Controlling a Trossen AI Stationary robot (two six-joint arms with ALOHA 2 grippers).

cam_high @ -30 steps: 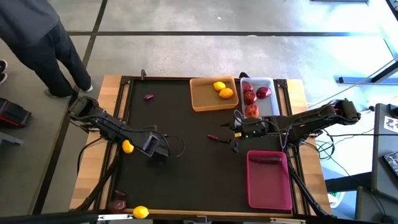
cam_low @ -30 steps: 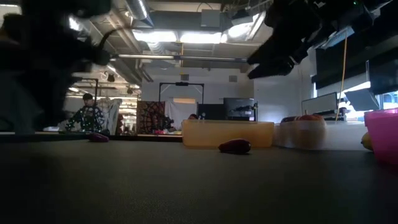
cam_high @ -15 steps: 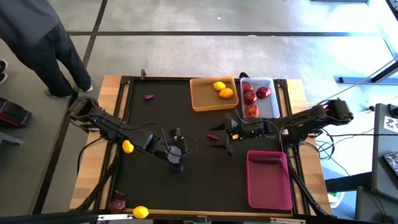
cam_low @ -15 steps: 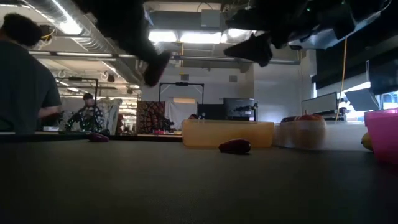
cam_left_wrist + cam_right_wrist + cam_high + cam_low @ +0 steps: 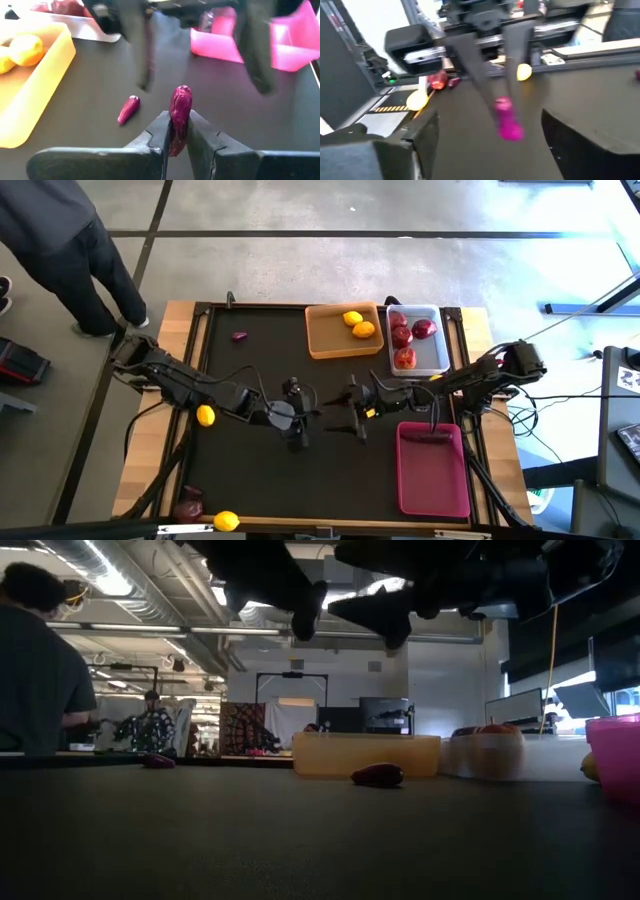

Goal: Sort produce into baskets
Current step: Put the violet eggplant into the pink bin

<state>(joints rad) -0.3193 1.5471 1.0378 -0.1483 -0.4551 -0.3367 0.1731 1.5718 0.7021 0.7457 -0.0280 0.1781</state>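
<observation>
1. High view: left gripper (image 5: 298, 438) and right gripper (image 5: 352, 423) face off mid-tabletop.
2. Left jaws pinch purple piece (image 5: 179, 114), sticking lengthwise toward right's spread, empty jaws.
3. Pink basket (image 5: 433, 498) sits near the right edge.

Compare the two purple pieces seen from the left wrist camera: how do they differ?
The held purple piece is pinched upright in the left claw; the loose purple piece lies flat on the black mat, untouched. The held one looks larger, though it is nearer the camera. Both are elongated, glossy and dark purple.
</observation>
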